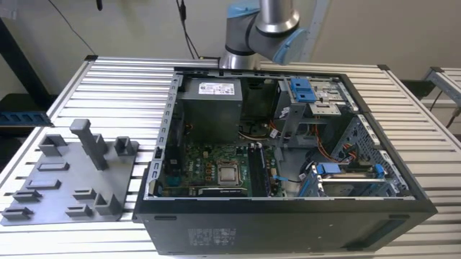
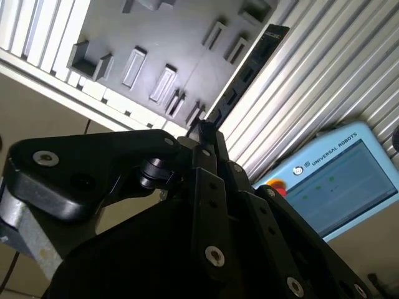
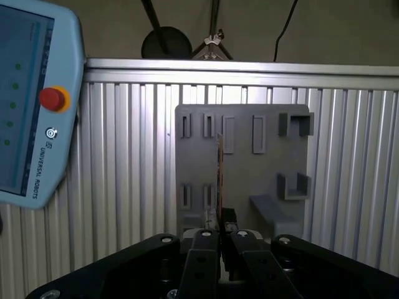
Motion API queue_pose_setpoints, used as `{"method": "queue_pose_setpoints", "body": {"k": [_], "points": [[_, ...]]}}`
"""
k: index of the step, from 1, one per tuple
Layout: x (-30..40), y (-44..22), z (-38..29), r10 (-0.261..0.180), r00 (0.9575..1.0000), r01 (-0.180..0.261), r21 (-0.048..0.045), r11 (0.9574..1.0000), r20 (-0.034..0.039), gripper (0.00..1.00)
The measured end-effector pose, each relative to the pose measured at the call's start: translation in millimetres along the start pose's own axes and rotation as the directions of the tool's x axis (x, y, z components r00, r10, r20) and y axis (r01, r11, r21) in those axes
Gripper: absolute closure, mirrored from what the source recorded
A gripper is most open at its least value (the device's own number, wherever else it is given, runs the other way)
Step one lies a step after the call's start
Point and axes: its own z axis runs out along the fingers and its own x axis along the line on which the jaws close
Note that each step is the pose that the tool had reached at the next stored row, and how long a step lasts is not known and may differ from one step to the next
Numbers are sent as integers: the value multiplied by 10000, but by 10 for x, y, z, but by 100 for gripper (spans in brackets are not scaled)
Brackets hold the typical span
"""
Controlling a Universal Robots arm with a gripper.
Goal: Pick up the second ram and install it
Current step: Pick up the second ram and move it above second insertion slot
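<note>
Black gripper [image 3: 221,219] in the foreground of both wrist views, its fingers [image 2: 209,180] clamped together on one end of the ram [image 2: 249,68]. The ram is a thin dark stick, seen edge-on in the first wrist view. It is held in the air with its free end pointing toward the grey fixture [image 3: 249,180]. In the exterior view, the fixture lies on a slatted table [image 1: 108,75], beside an open computer case [image 1: 288,226].

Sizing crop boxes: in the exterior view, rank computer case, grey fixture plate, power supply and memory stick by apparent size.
Largest first:
computer case
grey fixture plate
power supply
memory stick, cut off at the edge, so smallest only as seen
</note>
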Motion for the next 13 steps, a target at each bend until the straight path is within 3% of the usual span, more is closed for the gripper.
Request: {"method": "queue_pose_setpoints", "body": {"k": [13], "points": [[3,-370,-1,0,10000,0,-13,10000,1,86]]}}
